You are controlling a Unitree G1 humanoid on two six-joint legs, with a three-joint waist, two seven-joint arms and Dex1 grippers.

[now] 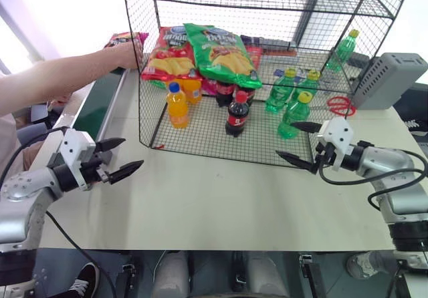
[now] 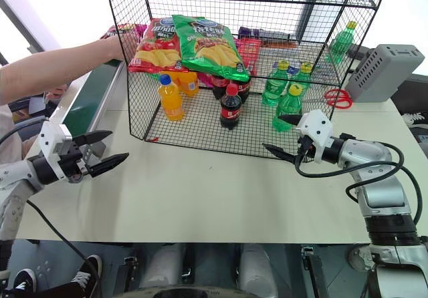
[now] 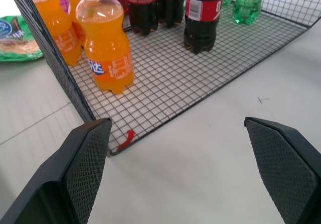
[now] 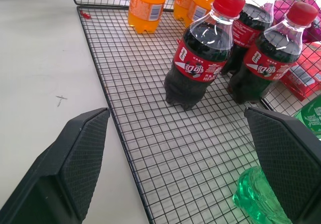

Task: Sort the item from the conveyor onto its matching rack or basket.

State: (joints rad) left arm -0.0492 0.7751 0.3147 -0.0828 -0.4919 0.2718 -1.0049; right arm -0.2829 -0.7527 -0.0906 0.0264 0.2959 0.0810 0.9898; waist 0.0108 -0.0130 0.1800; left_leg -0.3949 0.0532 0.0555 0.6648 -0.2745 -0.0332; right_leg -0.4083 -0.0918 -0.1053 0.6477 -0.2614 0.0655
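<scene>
The item, a magenta-pink crisp bag [image 1: 126,39], is in a person's hand [image 1: 124,54] above the far end of the dark-green conveyor [image 1: 99,101], just left of the black wire rack [image 1: 200,144]. My left gripper [image 1: 134,152] hovers open over the table beside the conveyor and points toward the rack's front left corner, well short of the bag. In the left wrist view its fingers [image 3: 85,169] frame that corner. My right gripper [image 1: 284,139] is open at the rack's front right edge, and its wrist view looks in at the cola bottles [image 4: 198,68]. Both grippers hold nothing.
A red bag [image 1: 167,54] and a green bag [image 1: 221,54] lie on the rack's middle tier. Orange bottles [image 1: 177,104], cola bottles [image 1: 237,114] and green bottles [image 1: 294,114] stand on its floor. A grey box [image 1: 389,77] and red scissors [image 1: 341,104] sit at the right.
</scene>
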